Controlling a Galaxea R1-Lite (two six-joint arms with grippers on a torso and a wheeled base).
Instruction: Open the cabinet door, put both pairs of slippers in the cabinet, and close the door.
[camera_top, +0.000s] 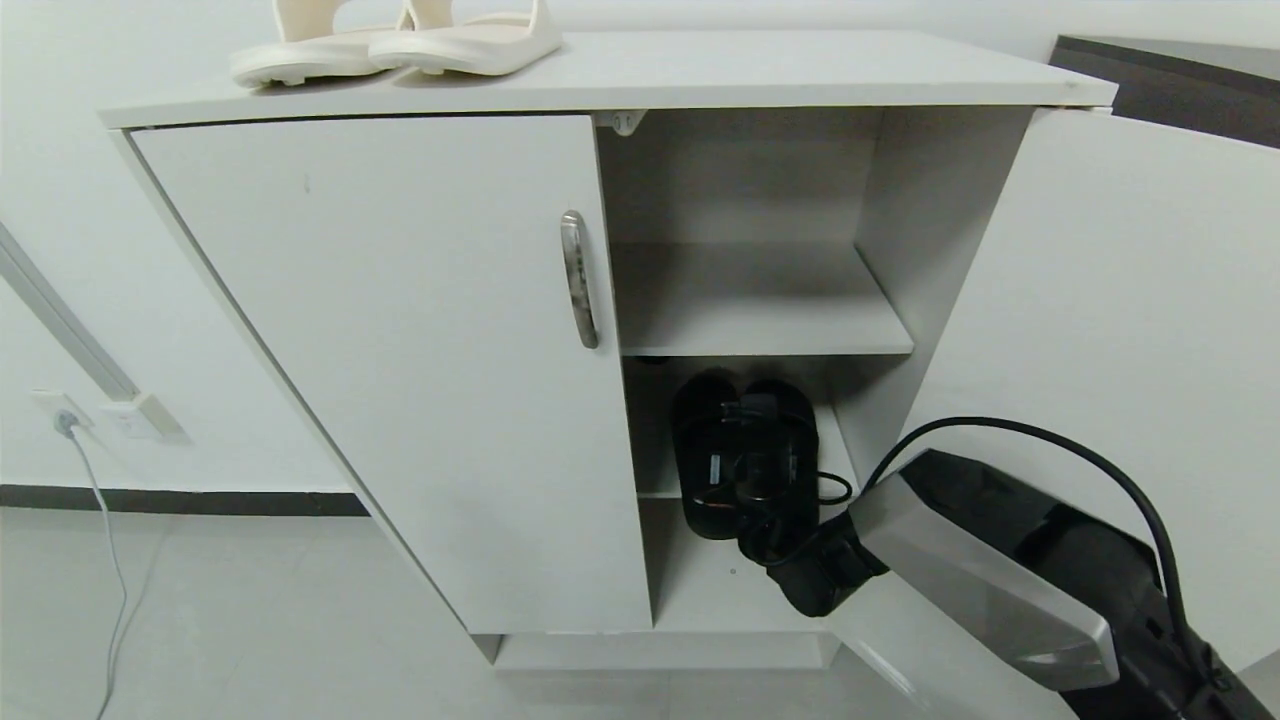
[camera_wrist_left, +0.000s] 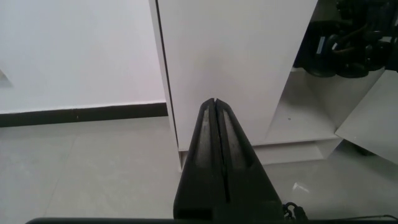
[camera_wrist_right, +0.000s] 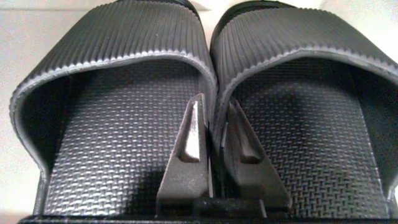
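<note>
On the cabinet (camera_top: 800, 70) top, at far left, the cream slippers (camera_top: 400, 45) lie side by side. Below them the left door (camera_top: 400, 350) is shut, with its handle (camera_top: 580, 280) at the inner edge. The left claw (camera_wrist_left: 214, 106) hangs low before this door, closed on nothing. Right of the handle, the black slippers (camera_top: 745, 455) rest on the lower shelf (camera_top: 655, 470), overhanging its front edge. The right claw (camera_wrist_right: 216, 102) grips their adjoining straps, one finger inside each slipper. The right door (camera_top: 1130, 330) stands open.
</note>
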